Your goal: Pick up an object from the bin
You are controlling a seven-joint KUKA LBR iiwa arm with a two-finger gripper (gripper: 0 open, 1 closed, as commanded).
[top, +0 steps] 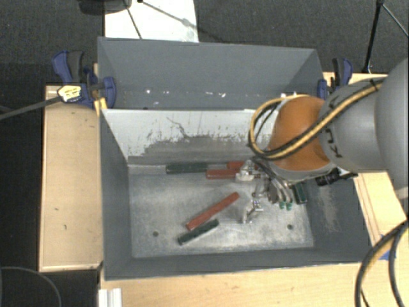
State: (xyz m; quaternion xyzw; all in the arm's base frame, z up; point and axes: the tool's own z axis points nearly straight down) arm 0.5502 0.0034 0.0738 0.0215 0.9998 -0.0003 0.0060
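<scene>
My gripper (254,208) hangs low over the bin floor, right of the middle, just off the right end of a red-brown stick (212,211) that lies slanted there. A dark green stick (197,231) lies against that stick's lower left end. Along the back wall lie another dark green stick (186,168) and a second red-brown stick (225,170), end to end, close behind the gripper.
The arm with its orange cover and cables reaches in from the right and hides the bin's back right corner. Bare floor lies at the left and along the front of the bin.
</scene>
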